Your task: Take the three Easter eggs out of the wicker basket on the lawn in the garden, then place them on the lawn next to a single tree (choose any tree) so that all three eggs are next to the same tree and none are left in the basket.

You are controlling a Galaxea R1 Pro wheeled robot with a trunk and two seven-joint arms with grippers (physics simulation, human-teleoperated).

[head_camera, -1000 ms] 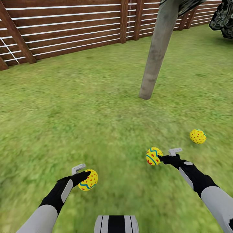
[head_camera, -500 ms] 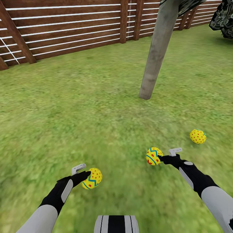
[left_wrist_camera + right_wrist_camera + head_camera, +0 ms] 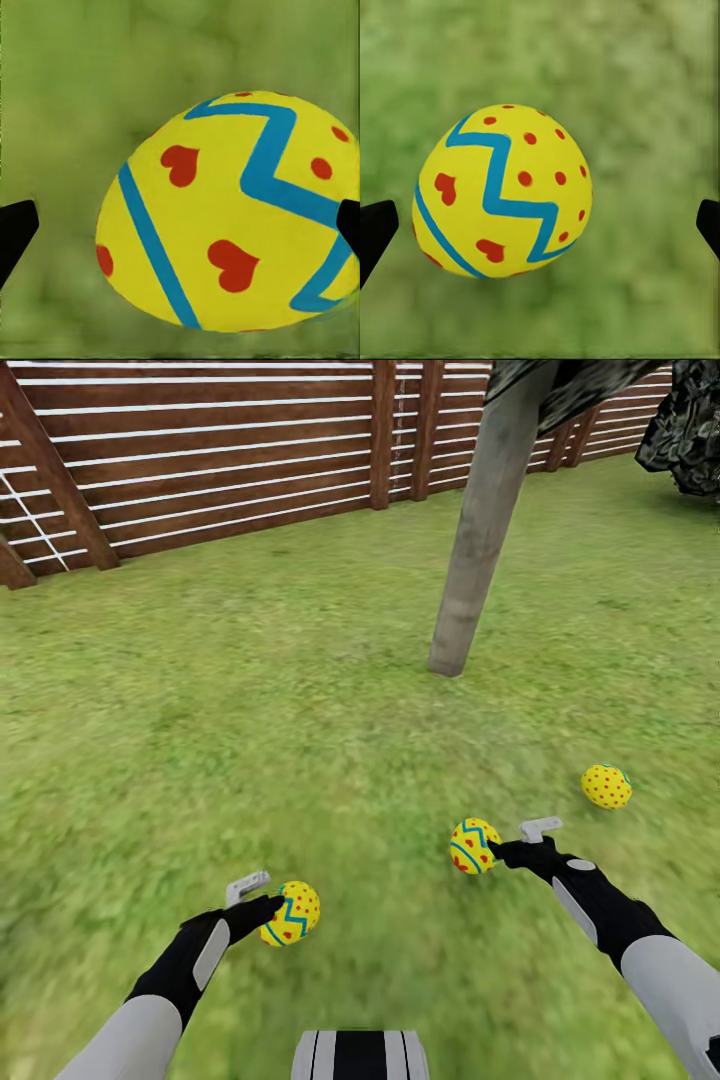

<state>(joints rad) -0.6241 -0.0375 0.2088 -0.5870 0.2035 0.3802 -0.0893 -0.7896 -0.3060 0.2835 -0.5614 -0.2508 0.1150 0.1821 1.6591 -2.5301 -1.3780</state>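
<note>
Near the tree (image 3: 478,540), dotted egg (image 3: 606,786) lies on lawn (image 3: 250,690). Both zigzag eggs sit at released hands: left hand (image 3: 268,895), right hand (image 3: 508,838). Placement looks nearly complete; retreat remains.

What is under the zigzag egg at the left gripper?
Grass: the zigzag egg sits in front of the left gripper with only lawn around and beneath it. Its contact spot is hidden by the egg itself. The jaws stand wider than the egg.
</note>
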